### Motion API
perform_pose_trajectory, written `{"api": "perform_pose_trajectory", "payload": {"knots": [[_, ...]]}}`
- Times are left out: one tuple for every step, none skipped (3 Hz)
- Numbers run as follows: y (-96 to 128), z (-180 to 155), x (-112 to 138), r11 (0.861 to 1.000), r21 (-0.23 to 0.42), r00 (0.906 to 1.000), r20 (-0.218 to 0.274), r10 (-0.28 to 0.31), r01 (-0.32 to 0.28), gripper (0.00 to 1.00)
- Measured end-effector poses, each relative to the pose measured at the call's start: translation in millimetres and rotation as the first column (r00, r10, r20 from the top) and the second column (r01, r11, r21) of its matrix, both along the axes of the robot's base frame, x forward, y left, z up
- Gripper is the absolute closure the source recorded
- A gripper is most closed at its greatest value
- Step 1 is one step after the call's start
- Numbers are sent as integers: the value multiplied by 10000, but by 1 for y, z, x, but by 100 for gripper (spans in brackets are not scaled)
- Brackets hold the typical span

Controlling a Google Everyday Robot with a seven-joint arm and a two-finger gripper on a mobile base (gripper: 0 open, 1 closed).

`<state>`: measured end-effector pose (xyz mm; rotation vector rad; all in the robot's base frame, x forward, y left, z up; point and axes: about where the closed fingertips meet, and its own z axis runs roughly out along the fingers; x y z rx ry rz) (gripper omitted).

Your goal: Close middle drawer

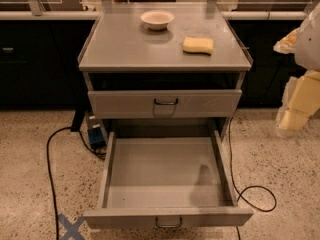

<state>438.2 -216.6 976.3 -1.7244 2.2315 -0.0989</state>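
The grey metal cabinet [165,46] stands in the middle of the camera view. Its middle drawer [165,171] is pulled far out toward me and its shallow tray is empty. Its flat front [120,217] is at the bottom of the view, with a small dark loop handle [168,223]. Above it, the upper drawer front [200,104] with its own handle stands slightly out. The lowest drawer is hidden under the open tray. My gripper [296,115] is a pale yellowish shape at the right edge, to the right of the cabinet and apart from the drawer.
A white bowl [157,19] and a yellow sponge [198,45] lie on the cabinet top. Black cables run on the speckled floor at the left [48,169] and right [257,196]. A blue tape cross [70,227] marks the floor at bottom left. Dark counters stand behind.
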Motion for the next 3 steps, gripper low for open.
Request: {"api": "perform_pose_trajectory", "payload": {"knots": [[0,0,0,10000,1,10000,0,0,0,0],[0,-10,0,10000,80,10000,-72,-23,23,0],[-6,-52,-1,9994,290,9985,-531,-162,178,0]]}}
